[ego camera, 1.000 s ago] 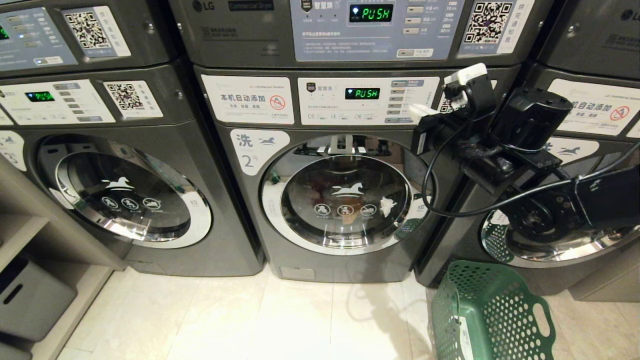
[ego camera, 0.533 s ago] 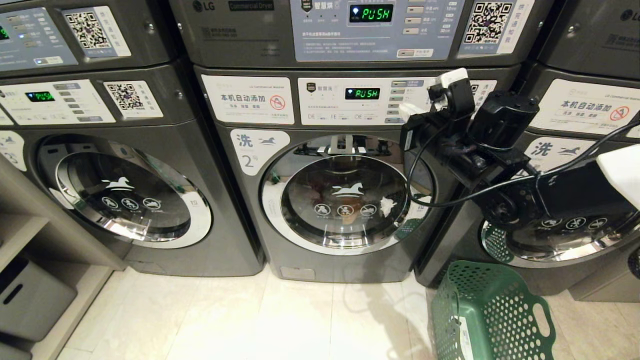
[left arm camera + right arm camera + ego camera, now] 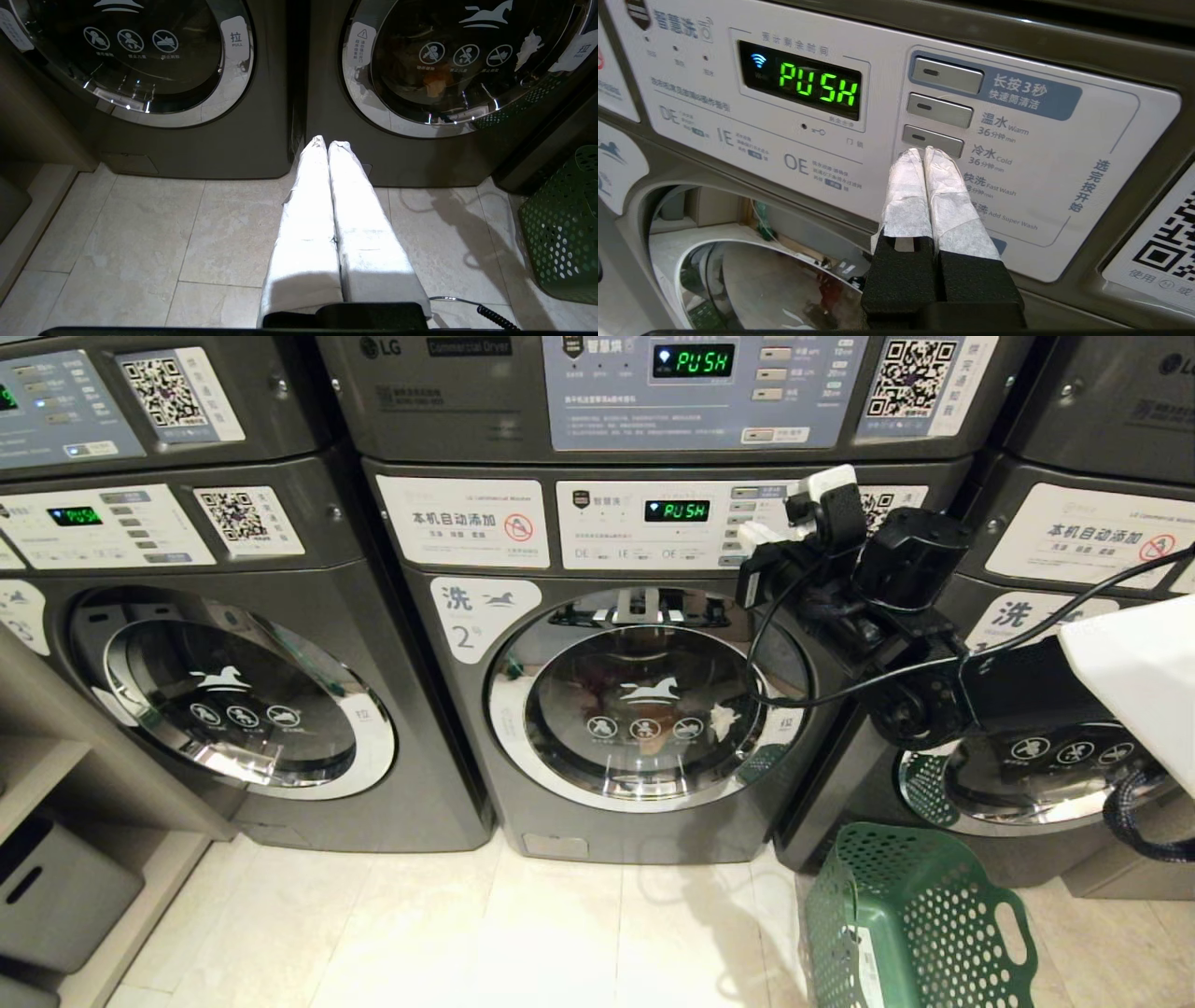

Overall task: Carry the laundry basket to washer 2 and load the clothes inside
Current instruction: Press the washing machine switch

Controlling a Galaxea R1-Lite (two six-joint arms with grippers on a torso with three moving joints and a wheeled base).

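Washer 2 (image 3: 448, 737) stands in the middle with its round glass door (image 3: 644, 709) closed. Behind the glass the clothes show dimly as an orange patch (image 3: 434, 86). The green laundry basket (image 3: 920, 919) sits on the floor at the lower right, with only green plastic showing inside. My right gripper (image 3: 924, 151) is shut and empty. Its wrapped tips sit at washer 2's control panel, just under the third grey button (image 3: 932, 140), right of the "PUSH" display (image 3: 817, 86). My left gripper (image 3: 327, 142) is shut and parked low, pointing at the gap between two washers.
An identical washer (image 3: 233, 700) stands to the left and another (image 3: 1027, 784) to the right behind the basket. Dryers (image 3: 691, 383) are stacked above. A shelf with a grey bin (image 3: 56, 887) fills the lower left. Pale tiled floor (image 3: 523, 933) lies before the machines.
My right arm has swung left and forward, bringing its shut gripper up to washer 2's button column. The white forearm cover has come into view at the right edge.
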